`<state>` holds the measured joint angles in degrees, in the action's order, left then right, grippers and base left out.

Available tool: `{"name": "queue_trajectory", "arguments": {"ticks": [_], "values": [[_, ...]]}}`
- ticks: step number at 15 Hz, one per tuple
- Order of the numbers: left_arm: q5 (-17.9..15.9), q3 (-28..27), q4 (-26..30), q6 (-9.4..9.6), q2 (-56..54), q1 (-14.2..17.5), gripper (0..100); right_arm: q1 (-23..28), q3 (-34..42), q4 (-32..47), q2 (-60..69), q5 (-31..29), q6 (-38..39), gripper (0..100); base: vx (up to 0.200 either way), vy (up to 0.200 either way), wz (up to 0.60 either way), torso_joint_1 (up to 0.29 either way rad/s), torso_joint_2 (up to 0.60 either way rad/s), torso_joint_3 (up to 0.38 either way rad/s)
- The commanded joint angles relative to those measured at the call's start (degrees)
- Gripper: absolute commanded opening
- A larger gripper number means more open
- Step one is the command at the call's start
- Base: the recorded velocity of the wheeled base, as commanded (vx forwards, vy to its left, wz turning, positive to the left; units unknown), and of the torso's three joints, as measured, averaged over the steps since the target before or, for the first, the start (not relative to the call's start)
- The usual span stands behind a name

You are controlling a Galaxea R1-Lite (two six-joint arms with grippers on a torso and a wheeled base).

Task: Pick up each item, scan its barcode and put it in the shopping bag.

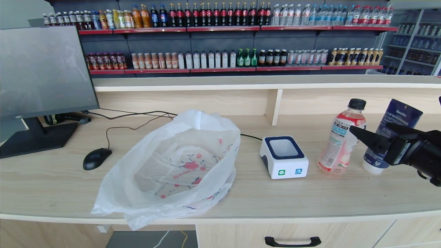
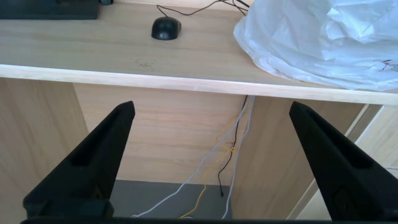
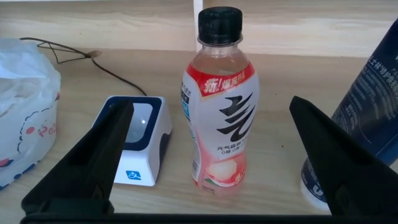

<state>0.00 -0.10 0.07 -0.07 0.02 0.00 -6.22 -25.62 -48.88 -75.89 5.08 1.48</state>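
The right gripper [image 1: 369, 126] is spread wide and holds nothing. The pink bottle [image 1: 341, 141] stands upright on the bench [image 1: 310, 193], just ahead of the gap between its fingers. A blue tube [image 1: 399, 115] stands just beside the bottle. The scanner [image 1: 283, 156] sits between the bottle and the open bag [image 1: 172, 165]. The left gripper [image 2: 211, 106] is spread too, low in front of the bench edge.

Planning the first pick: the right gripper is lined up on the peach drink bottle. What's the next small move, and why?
Probably ease the right gripper forward until its open jaws straddle the bottle, then close. The bottle stands upright, centred between the jaws in the right wrist view, and seems not yet enclosed. The blue tube stands close beside it, so go straight in.
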Motion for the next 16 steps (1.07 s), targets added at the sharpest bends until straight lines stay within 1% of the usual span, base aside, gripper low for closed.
{"name": "queue_trajectory", "arguments": {"ticks": [1, 3, 16], "values": [[0.0, 0.0, 0.0, -0.01, 0.0, 0.0, 100, 0.0, 0.7, -0.3, -2.4, 0.0, 0.0, 100, 0.0, 0.0, 0.0, 0.0, 0.0, 0.0], [0.0, 0.0, 0.0, -0.01, 0.0, 0.0, 100, 0.1, 0.8, -1.0, -3.0, 0.0, 1.9, 100, 0.0, 0.0, 0.0, 0.0, 0.0, 0.0], [0.0, 0.0, 0.0, -0.01, 0.0, 0.0, 100, 0.2, 2.8, -3.1, -7.3, -0.2, 1.7, 100, 0.0, 0.0, 0.0, 0.0, 0.0, 0.0]]}}
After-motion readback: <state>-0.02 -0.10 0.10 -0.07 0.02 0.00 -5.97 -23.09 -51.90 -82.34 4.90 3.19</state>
